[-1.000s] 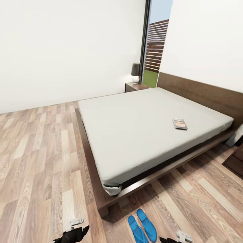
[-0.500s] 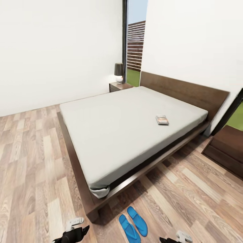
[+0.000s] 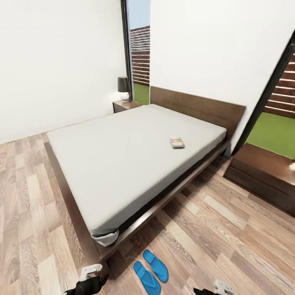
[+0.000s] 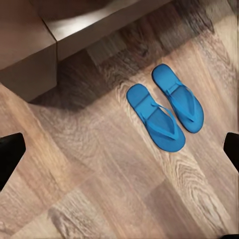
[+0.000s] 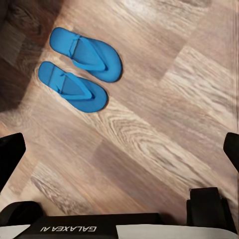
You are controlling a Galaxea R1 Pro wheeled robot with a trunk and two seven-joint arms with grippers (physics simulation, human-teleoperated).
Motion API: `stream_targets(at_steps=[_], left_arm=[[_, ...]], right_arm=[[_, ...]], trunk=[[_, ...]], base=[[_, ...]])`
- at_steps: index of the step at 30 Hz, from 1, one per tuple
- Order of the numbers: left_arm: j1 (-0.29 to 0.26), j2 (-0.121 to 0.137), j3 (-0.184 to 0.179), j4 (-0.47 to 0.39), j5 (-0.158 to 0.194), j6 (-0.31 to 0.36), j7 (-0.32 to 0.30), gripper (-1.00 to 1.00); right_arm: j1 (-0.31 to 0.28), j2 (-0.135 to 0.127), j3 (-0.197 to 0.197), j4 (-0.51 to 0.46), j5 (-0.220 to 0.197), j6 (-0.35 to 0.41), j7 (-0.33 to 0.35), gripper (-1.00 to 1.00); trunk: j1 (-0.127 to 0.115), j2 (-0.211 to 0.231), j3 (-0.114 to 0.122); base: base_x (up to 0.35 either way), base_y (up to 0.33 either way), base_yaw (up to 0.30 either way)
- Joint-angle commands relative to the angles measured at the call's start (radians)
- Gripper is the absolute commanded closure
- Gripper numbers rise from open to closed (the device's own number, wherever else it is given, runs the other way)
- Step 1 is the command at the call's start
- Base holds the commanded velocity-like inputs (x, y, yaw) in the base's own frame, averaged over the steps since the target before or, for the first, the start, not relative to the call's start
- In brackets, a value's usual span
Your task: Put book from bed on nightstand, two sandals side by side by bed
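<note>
You are looking across the bedroom from near the foot corner of the bed [image 3: 123, 164], which runs from the lower left of the head view up toward its centre, with the headboard [image 3: 196, 107] against the white wall at upper right of centre. The book [image 3: 177, 142] lies flat on the grey mattress, right of centre in the frame, near the bed's right edge and well short of the headboard. One nightstand [image 3: 125, 105] stands at the far side of the bed, in the upper middle of the frame, with a small dark lamp [image 3: 123, 87] on top of it. A second one [image 3: 266, 174] sits at the right edge of the frame, just past the bed's near head corner.

The two sandals [image 3: 150, 271] lie on the wood floor [image 3: 229, 241] at the bottom centre of the head view, side by side and just apart, close to the bed's foot corner. In the left wrist view the pair [image 4: 164, 112] sits in the upper right, beside the dark bed frame. In the right wrist view they [image 5: 79, 69] sit in the upper left.

Your left hand [image 3: 88, 280] is at the bottom left edge of the head view and your right hand [image 3: 217, 289] at the bottom right edge. Both hold nothing. In each wrist view the finger tips stand far apart at opposite edges of the frame, so both hands are spread wide.
</note>
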Motion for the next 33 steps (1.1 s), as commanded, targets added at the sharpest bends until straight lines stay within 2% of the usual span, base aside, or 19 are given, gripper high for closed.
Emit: stream_targets(at_steps=[1, 33], left_arm=[[0.0, 0.0, 0.003, 0.001, 0.005, -0.001, -0.006, -1.0], [0.001, 0.0, 0.003, 0.001, 0.005, -0.001, -0.006, -1.0]], right_arm=[[-0.001, 0.0, -0.005, 0.001, -0.005, 0.002, 0.005, -1.0], [-0.001, 0.002, -0.005, 0.001, -0.004, 0.002, 0.005, -1.0]], trunk=[[0.0, 0.0, -0.001], [0.0, 0.0, -0.001]], base=[[0.0, 0.0, -0.3], [0.0, -0.017, -0.3]])
